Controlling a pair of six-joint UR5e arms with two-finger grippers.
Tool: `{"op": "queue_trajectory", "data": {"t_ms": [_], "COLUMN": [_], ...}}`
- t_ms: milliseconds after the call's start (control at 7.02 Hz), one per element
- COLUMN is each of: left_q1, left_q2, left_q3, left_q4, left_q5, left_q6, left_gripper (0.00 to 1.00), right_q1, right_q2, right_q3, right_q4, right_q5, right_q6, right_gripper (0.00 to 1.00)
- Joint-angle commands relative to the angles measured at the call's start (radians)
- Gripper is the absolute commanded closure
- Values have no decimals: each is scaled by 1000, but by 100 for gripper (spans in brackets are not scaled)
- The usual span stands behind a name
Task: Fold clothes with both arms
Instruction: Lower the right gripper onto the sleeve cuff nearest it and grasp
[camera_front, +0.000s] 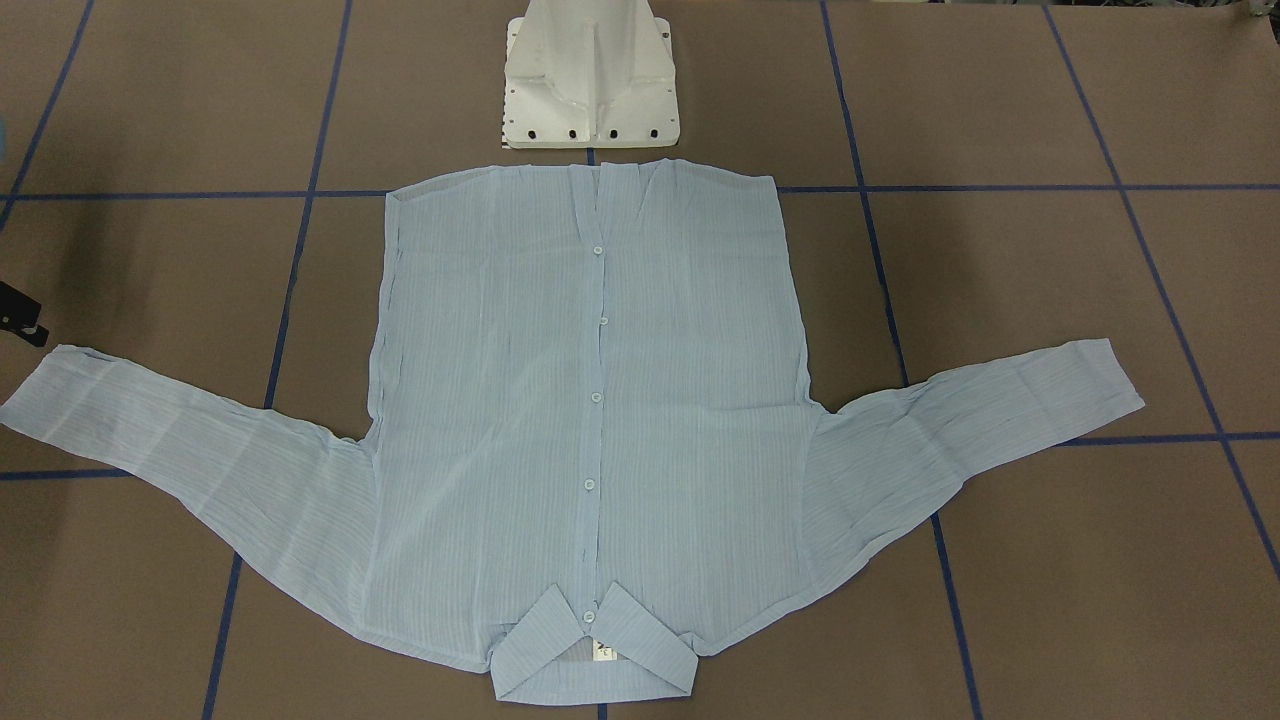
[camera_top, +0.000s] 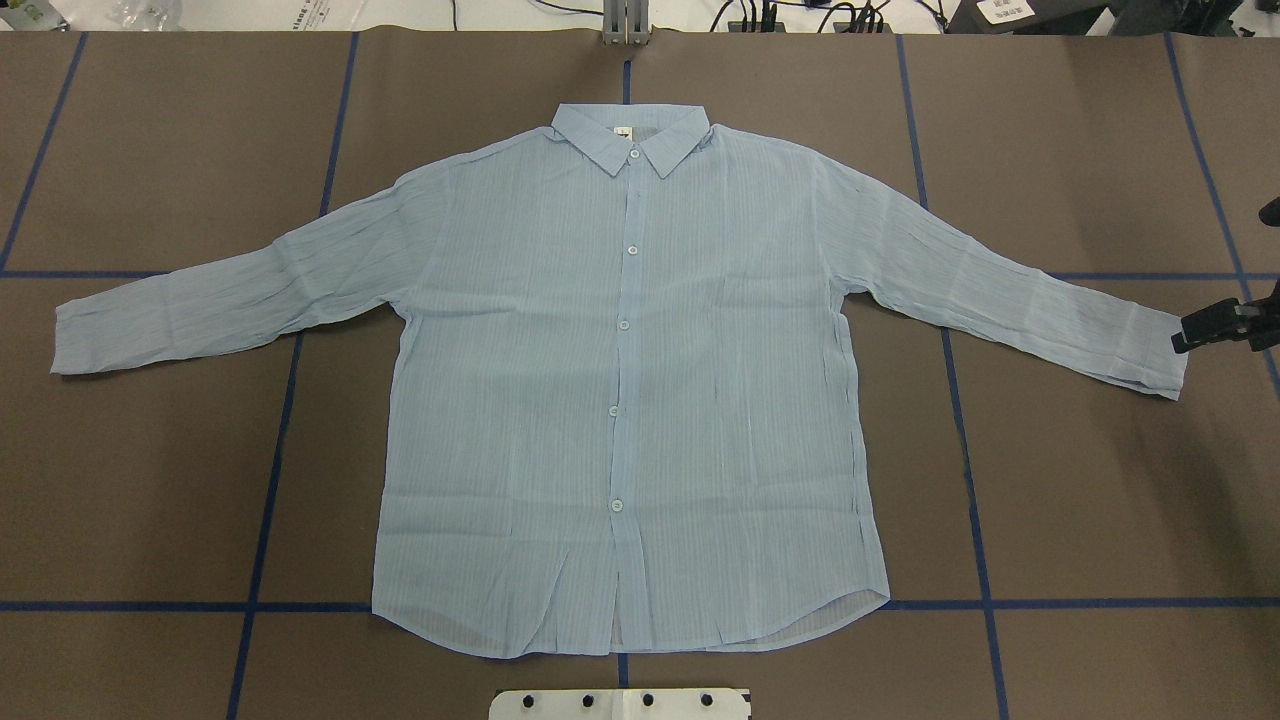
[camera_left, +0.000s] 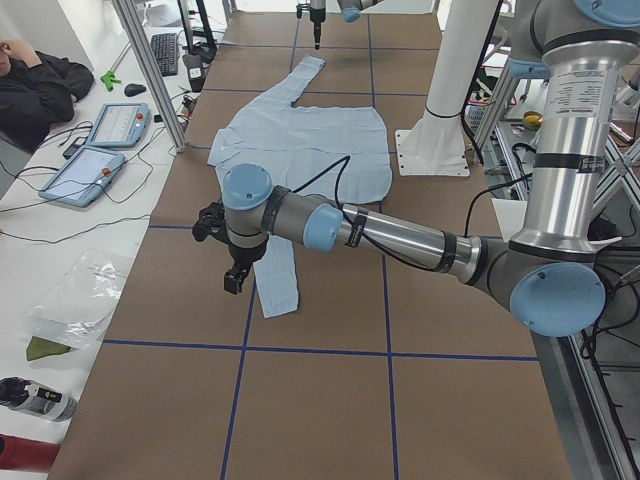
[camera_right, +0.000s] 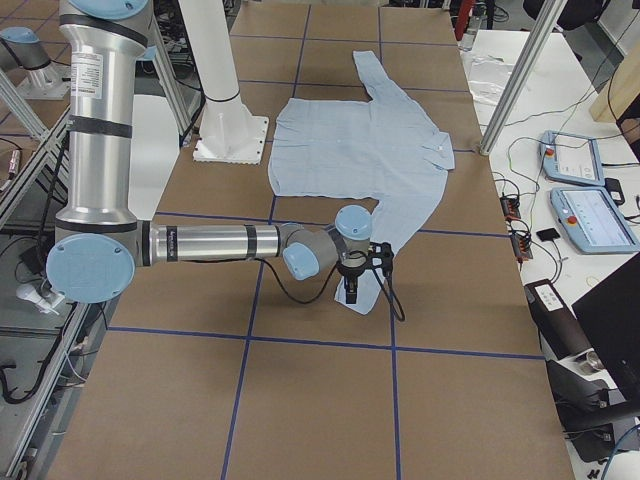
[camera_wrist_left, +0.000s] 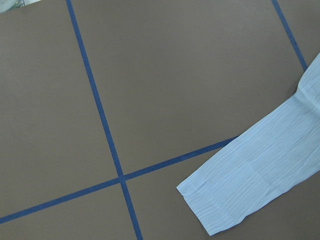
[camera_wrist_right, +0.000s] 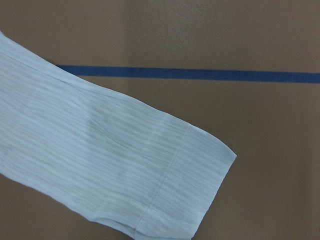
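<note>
Plainly spread flat on the brown worktop (camera_top: 1100, 500), front up and buttoned: a light-blue shirt (camera_top: 620, 400), hem near the white base (camera_front: 590, 90), collar on the far side, sleeves stretched out to either side. Right pincer (camera_right: 350, 293) hanging over the end of the right-hand cuff (camera_wrist_right: 190, 190), pointing down; not touching the cloth; whether spread or closed, unclear. Left pincer (camera_left: 232, 280) above bare worktop just beside the left-hand cuff (camera_wrist_left: 210, 210), toward the operators' side of that sleeve, well off the shirt's body; width of opening impossible to tell from the one side view
</note>
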Motion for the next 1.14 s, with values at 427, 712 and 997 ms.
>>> {"op": "queue_trajectory", "data": {"t_ms": [427,712,997], "left_q1": [0,0,0], "left_q2": [-7,-9,-9], "left_q3": [-5,-6,-9], "left_q4": [-3,-3,-3], "left_q5": [0,0,0], "left_q6": [-3,-3,-3], "left_gripper": [0,0,0], "right_q1": [-72,-85,-85], "right_q2": [30,68,92], "right_q3": [-77,-131,-157], "right_q4": [2,2,2], "right_q5": [-20,-20,-17], "right_q6": [23,19,18], "right_gripper": [5,7,11]}}
